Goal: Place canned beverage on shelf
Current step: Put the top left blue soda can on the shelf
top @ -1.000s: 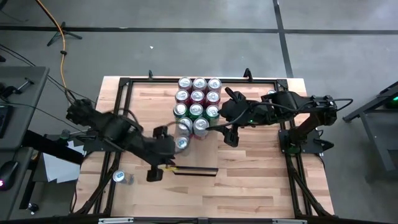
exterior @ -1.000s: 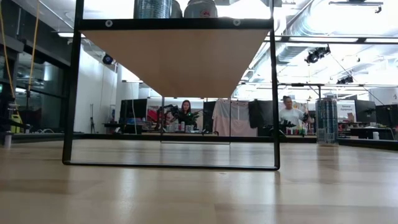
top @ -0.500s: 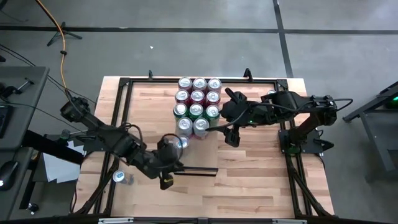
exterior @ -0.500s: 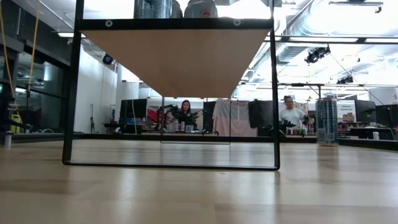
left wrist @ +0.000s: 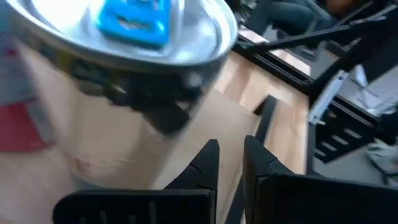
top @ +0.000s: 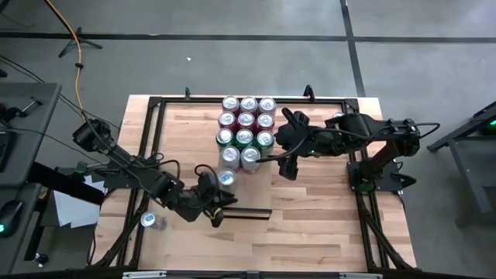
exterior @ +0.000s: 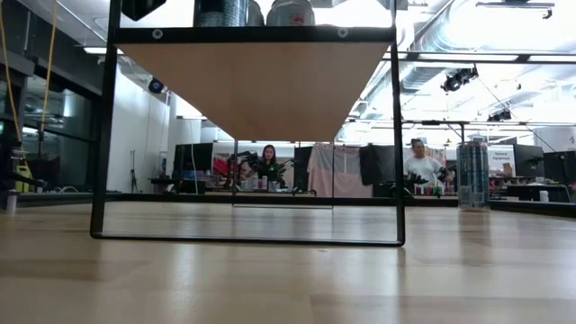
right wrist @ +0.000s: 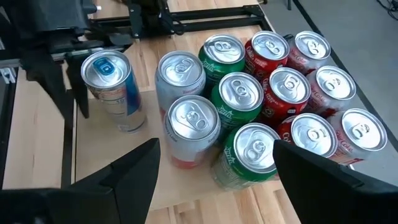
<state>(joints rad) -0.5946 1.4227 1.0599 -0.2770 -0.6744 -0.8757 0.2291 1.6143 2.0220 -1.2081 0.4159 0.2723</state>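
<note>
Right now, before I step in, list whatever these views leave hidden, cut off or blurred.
- Low view: the cans on the shelf are cut off by the top edge; only their bases show.
- Left wrist view: the blue-tab can is blurred and cropped, so its label is unreadable.
- High view: the left arm hides whether the shut left tool touches that can.
- High view: the open right tool waits beside the cans, whose print is too small to read.

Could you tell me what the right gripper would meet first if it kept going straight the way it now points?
Probably the nearest silver can and the green can beside it; the right gripper, jaws open, points at them. The blue-tabbed can stands off to one side.
</note>
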